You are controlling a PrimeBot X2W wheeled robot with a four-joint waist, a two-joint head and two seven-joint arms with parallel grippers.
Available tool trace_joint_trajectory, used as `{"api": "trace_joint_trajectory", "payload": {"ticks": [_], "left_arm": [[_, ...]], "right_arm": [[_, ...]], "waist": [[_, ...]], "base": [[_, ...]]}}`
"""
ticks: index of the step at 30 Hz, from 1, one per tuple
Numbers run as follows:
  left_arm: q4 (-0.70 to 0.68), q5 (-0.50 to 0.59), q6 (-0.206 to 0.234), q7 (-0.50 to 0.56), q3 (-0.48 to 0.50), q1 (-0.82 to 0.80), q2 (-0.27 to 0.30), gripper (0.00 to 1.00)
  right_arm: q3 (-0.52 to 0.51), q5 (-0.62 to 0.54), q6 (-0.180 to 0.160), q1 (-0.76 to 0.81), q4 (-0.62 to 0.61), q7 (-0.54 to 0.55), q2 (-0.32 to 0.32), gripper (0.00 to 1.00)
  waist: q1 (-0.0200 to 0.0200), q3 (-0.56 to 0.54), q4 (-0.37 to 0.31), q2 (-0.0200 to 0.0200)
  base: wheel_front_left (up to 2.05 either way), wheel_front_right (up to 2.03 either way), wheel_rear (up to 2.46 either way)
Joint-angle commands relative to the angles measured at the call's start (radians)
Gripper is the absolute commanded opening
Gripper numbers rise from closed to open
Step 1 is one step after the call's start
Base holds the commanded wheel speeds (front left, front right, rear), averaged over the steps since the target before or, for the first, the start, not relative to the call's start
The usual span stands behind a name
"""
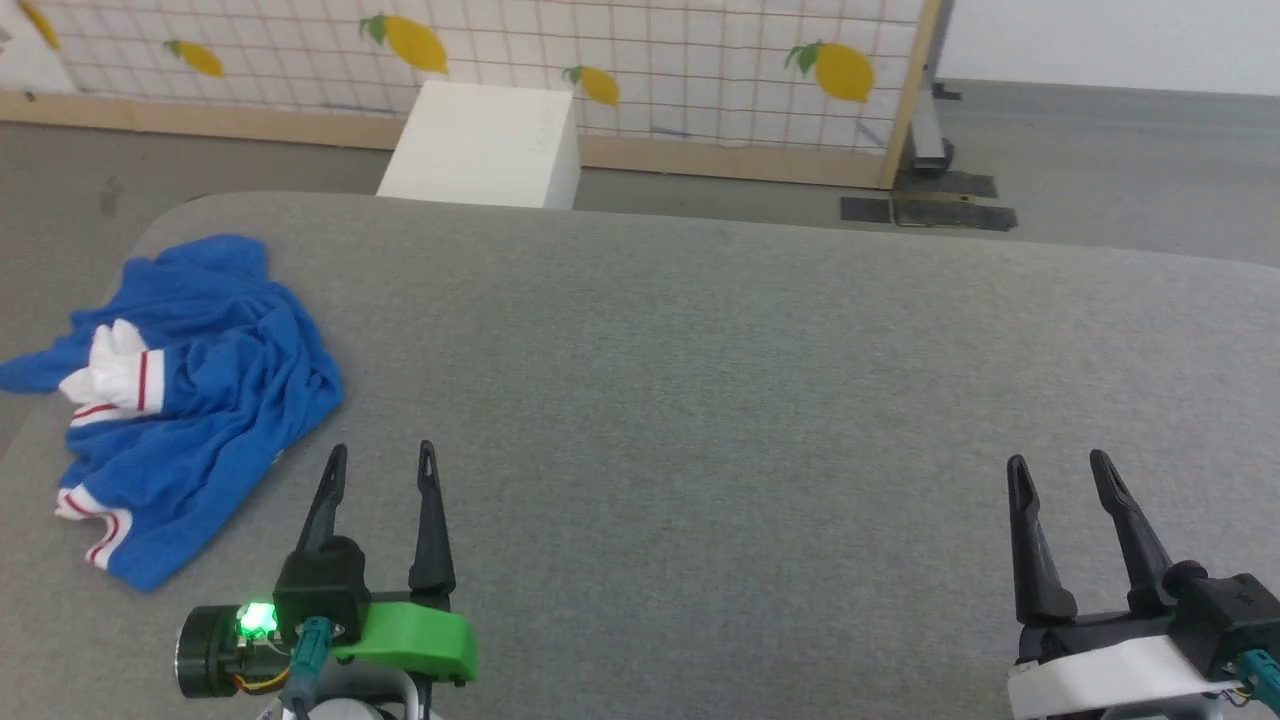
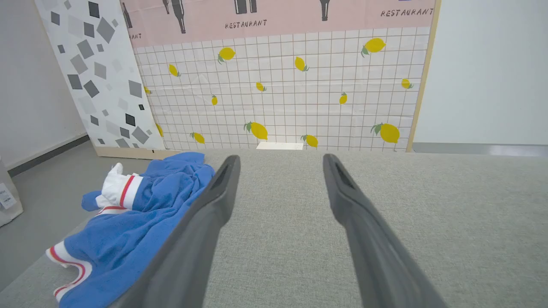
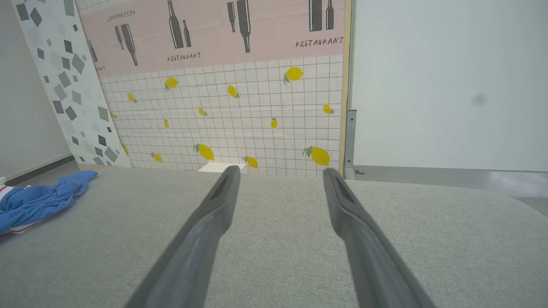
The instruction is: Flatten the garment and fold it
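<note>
The garment [image 1: 190, 400] is a crumpled blue shirt with white, red-striped sleeve ends, lying in a heap at the left end of the grey padded table [image 1: 700, 400]. One blue corner hangs over the table's left edge. My left gripper [image 1: 382, 460] stands open just right of the heap, its fingers pointing away from me and touching nothing. In the left wrist view the garment [image 2: 137, 222] lies left of the spread fingers [image 2: 214, 201]. My right gripper [image 1: 1058, 468] is open over bare table at the lower right, far from the garment [image 3: 38, 201].
A white block [image 1: 485, 145] stands on the floor behind the table's far edge. A lemon-print panel [image 1: 640, 60] in a wooden frame closes the back, with a metal stand [image 1: 930, 140] at its right end. Grey floor surrounds the table.
</note>
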Motion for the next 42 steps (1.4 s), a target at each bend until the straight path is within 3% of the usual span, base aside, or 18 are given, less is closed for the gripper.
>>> {"api": "trace_joint_trajectory", "payload": {"ticks": [1,14,24,36,42], "left_arm": [[-0.001,-0.001,0.005,-0.005,0.008,-0.015,0.001,1.0],[0.004,-0.024,0.01,-0.005,0.053,-0.01,-0.001,1.0],[0.003,-0.035,0.016,-0.005,0.077,0.004,-0.003,1.0],[0.005,-0.044,0.02,-0.005,0.083,0.005,-0.003,1.0],[0.012,-0.025,-0.012,-0.005,0.094,-0.096,0.022,1.0]], "right_arm": [[-0.001,-0.007,-0.002,0.003,-0.008,-0.005,0.001,1.0],[0.0,-0.038,-0.002,-0.002,-0.025,-0.005,0.001,1.0],[0.006,-0.052,-0.002,-0.007,-0.028,-0.005,0.001,1.0],[0.019,-0.059,-0.002,-0.018,-0.025,-0.005,0.001,1.0],[0.015,-0.07,-0.002,-0.023,-0.033,-0.005,0.001,1.0]], "waist": [[0.0,0.015,0.054,-0.0001],[0.0,0.036,0.294,-0.0001],[0.0,0.047,0.423,-0.0001],[0.0,0.053,0.45,-0.0001],[0.0,0.08,0.439,-0.0001]], "base": [[0.0,0.0,0.0],[0.0,0.0,0.0],[0.0,0.0,0.0],[0.0,0.0,0.0],[0.0,0.0,0.0]]}}
